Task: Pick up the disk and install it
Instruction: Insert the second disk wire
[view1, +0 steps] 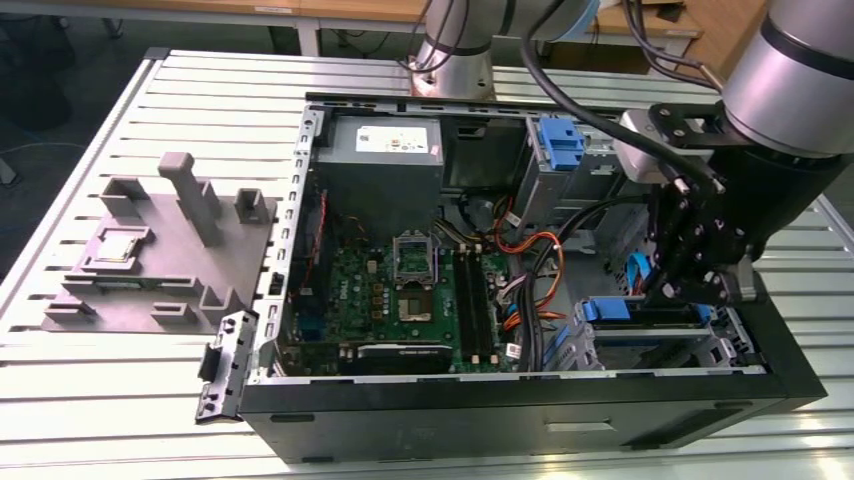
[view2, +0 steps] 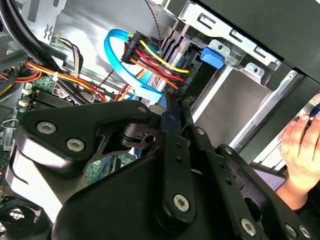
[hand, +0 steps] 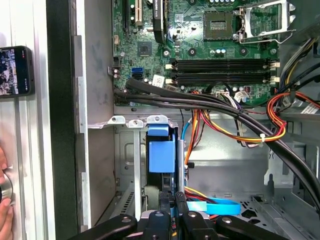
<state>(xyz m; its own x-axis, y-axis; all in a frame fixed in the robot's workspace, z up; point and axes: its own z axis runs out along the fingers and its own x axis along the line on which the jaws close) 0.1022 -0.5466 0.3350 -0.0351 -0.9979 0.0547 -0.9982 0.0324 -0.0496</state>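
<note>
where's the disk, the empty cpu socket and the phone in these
disk (hand: 161, 156), first wrist view, its blue bracket face
cpu socket (hand: 218, 22), first wrist view, its centre
phone (hand: 15, 70), first wrist view, its screen

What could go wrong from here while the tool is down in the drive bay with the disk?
1. The tool pinches only the thin blue bracket edge of the disk, so it may tilt and jam in the bay.
2. The wire bundle and blue cable lie right beside the tool and could snag.
3. A person's hand rests close to the case, which looks risky if the tool swings out.
</note>
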